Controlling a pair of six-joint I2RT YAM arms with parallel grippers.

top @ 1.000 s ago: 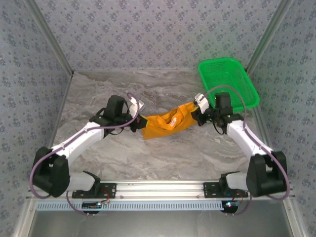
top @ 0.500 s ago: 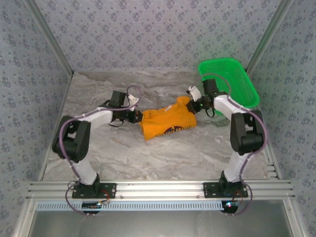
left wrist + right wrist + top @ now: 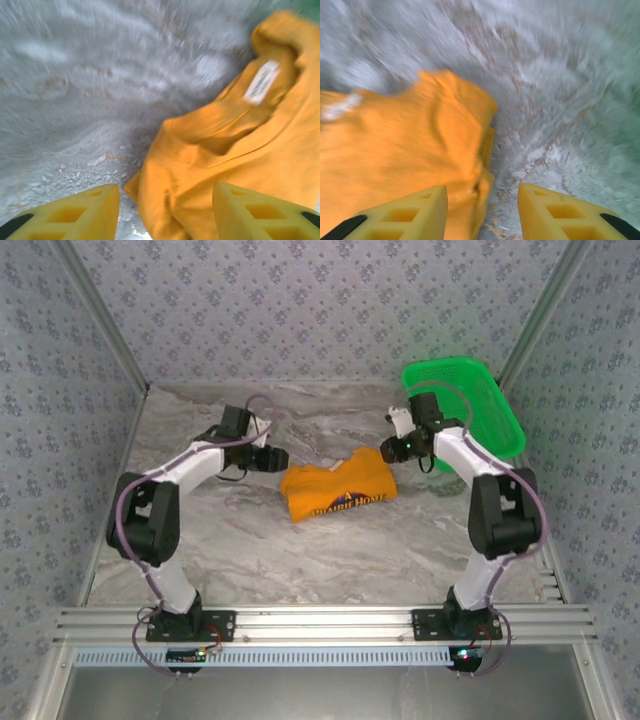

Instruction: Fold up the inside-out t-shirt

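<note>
The orange t-shirt (image 3: 338, 490) lies in a folded bundle on the marble table (image 3: 300, 560), its dark chest print facing up. My left gripper (image 3: 277, 457) stands open just off the bundle's left end, not touching it. My right gripper (image 3: 385, 452) is open at the upper right corner. In the left wrist view the t-shirt (image 3: 240, 150) and its white neck tag (image 3: 261, 82) lie beyond my open left gripper (image 3: 165, 215). In the right wrist view the t-shirt's edge (image 3: 395, 145) lies under my open right gripper (image 3: 482, 212), ungripped.
A green mesh basket (image 3: 465, 405) sits at the back right corner, close behind the right arm. Patterned walls enclose the table on three sides. Bare marble stretches in front of the shirt toward the arm bases.
Both grippers have opened and let go of the shirt's ends. The shirt has settled flat on the table with the print up. Both arms have drawn back slightly.
</note>
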